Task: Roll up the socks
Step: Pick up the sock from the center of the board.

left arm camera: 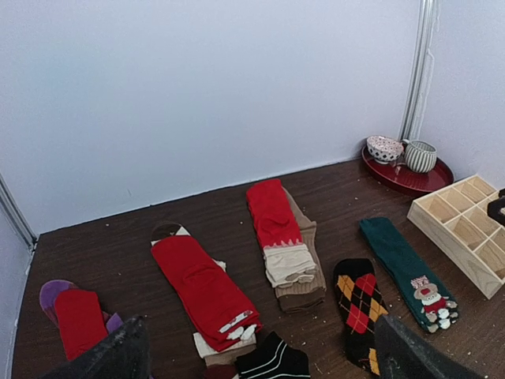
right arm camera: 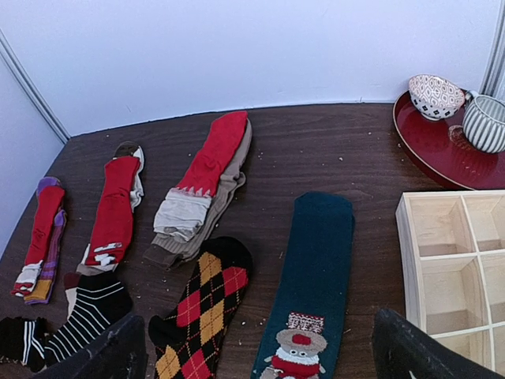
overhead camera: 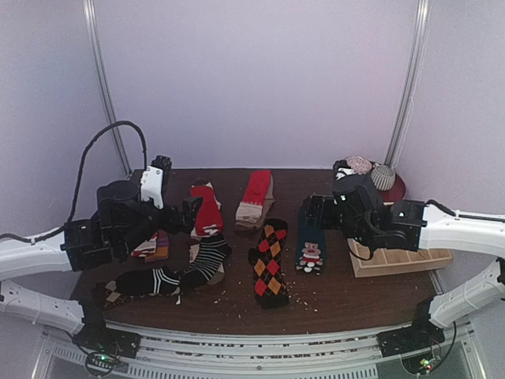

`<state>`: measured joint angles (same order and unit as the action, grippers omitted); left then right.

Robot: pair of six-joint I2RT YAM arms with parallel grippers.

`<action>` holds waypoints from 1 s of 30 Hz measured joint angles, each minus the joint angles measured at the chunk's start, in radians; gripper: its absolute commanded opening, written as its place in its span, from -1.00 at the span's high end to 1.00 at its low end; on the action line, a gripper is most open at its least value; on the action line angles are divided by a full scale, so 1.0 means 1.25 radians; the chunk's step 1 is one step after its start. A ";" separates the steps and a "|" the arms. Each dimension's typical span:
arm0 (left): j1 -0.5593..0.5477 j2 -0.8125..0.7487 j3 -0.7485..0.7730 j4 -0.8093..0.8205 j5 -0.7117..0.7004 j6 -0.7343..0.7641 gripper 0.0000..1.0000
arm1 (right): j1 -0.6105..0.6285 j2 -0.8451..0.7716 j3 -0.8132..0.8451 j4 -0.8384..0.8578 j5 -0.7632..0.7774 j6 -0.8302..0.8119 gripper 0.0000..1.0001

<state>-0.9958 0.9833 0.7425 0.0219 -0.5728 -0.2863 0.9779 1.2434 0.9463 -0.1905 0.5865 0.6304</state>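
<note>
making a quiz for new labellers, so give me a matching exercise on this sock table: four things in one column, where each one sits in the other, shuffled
Things
1. argyle sock
2. teal monkey sock
3. wooden divided box
4. patterned bowl

Places
A. on the red tray in the far right corner
B. flat between the argyle sock and the wooden divided box
C. flat between the striped sock and the teal monkey sock
D. on the right, nearer the arms than the red tray

Pairs: 1-C, 2-B, 3-D, 4-A

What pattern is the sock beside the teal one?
Argyle sock: red-orange diamonds on black; right wrist view.
</note>
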 measured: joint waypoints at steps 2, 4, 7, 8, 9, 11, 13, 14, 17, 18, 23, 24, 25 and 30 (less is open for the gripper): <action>0.000 -0.006 0.000 0.001 0.005 0.000 -0.96 | 0.000 -0.001 -0.001 -0.001 0.002 -0.006 -1.00; 0.000 -0.012 0.000 0.002 0.010 0.000 -0.96 | 0.000 -0.009 -0.008 0.004 0.000 -0.028 -1.00; 0.000 -0.018 0.000 0.002 0.018 0.001 -0.96 | 0.000 -0.041 -0.035 0.021 -0.026 -0.073 -1.00; 0.000 -0.020 0.000 0.001 0.023 0.001 -0.96 | 0.000 -0.055 -0.047 0.031 -0.040 -0.090 -1.00; 0.000 -0.020 0.000 0.001 0.026 0.001 -0.96 | 0.000 -0.068 -0.058 0.041 -0.050 -0.105 -1.00; 0.000 -0.024 0.000 0.000 0.031 0.002 -0.96 | 0.000 -0.100 -0.089 0.068 -0.079 -0.133 -1.00; 0.000 -0.033 -0.002 0.002 0.039 0.005 -0.97 | 0.000 -0.124 -0.114 0.092 -0.108 -0.167 -1.00; 0.000 -0.037 -0.003 0.003 0.045 0.008 -0.97 | 0.000 -0.132 -0.126 0.108 -0.129 -0.187 -0.98; 0.000 -0.050 -0.021 0.023 0.095 0.022 -0.96 | 0.000 -0.148 -0.176 0.167 -0.237 -0.255 -0.89; 0.000 -0.049 -0.027 0.028 0.119 0.025 -0.96 | 0.001 -0.151 -0.203 0.197 -0.286 -0.283 -0.88; 0.000 -0.005 -0.058 0.043 0.237 0.021 -0.96 | 0.032 -0.127 -0.360 0.330 -0.531 -0.388 -0.79; 0.000 0.005 -0.071 0.049 0.254 0.019 -0.96 | 0.038 -0.113 -0.379 0.349 -0.568 -0.404 -0.77; 0.000 0.011 -0.086 0.054 0.279 0.016 -0.97 | 0.042 -0.099 -0.393 0.368 -0.602 -0.418 -0.75; 0.000 0.045 -0.152 0.086 0.363 0.008 -0.96 | 0.048 -0.032 -0.430 0.468 -0.705 -0.463 -0.66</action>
<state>-0.9958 1.0401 0.5526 0.1291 -0.1196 -0.2768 1.0374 1.2037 0.4091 0.3943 -0.2951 0.0517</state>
